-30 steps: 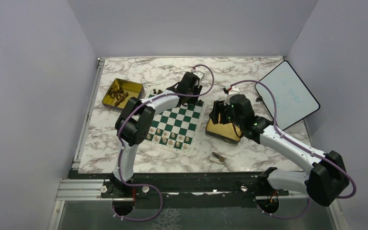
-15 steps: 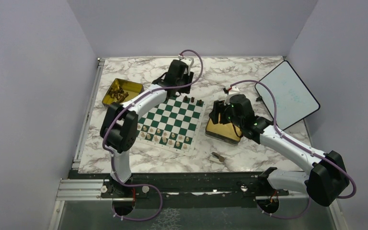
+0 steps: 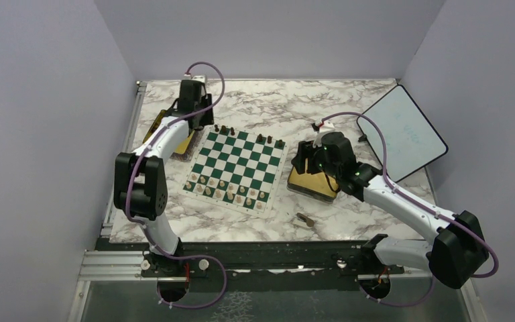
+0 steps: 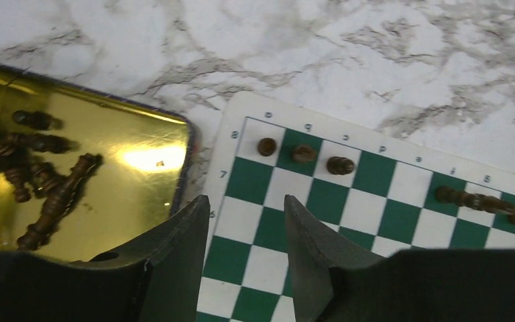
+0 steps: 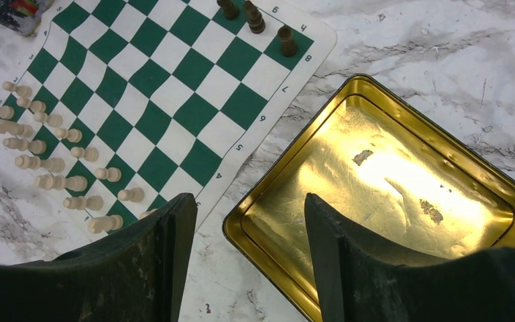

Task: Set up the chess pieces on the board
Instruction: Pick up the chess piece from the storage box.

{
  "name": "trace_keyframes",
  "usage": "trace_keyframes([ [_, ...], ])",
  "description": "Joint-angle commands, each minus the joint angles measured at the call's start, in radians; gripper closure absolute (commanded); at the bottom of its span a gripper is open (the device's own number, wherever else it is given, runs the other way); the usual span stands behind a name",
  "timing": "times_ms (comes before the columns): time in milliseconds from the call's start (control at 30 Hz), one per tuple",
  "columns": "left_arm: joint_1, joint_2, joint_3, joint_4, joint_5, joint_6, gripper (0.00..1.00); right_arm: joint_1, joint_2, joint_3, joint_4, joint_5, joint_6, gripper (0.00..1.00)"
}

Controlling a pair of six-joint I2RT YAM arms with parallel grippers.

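Left gripper (image 4: 245,201) — jaws released, empty — hangs nearer the tin (image 4: 149,155), whose dark pieces (image 4: 57,198) lie at 9 o'clock, nearest one's long axis 1-to-7; right gripper (image 5: 247,199) likewise released.

A marble-patterned surface (image 3: 349,107) carries a green-and-white chessboard (image 3: 240,163) at centre frame. A gold tin (image 4: 149,194) sits just beside its upper-left corner, and a second tin (image 5: 389,174) near its right edge. A small dark clip-like object (image 3: 304,219) lies at lower centre. A black-rimmed white tablet (image 3: 402,131) sits upper right.
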Motion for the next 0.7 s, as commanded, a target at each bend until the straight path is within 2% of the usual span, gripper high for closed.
trace_keyframes([
  [0, 0.097, -0.074, -0.036, -0.021, -0.016, -0.009, 0.55, -0.006, 0.013, -0.010, 0.031, -0.027, 0.011, 0.35],
  [367, 0.286, -0.044, -0.057, -0.030, -0.001, 0.075, 0.60, -0.005, 0.020, -0.016, 0.041, -0.043, 0.017, 0.35],
  [667, 0.329, 0.056, -0.022, -0.001, 0.025, 0.304, 0.61, -0.005, 0.010, -0.011, 0.032, -0.044, 0.016, 0.34],
])
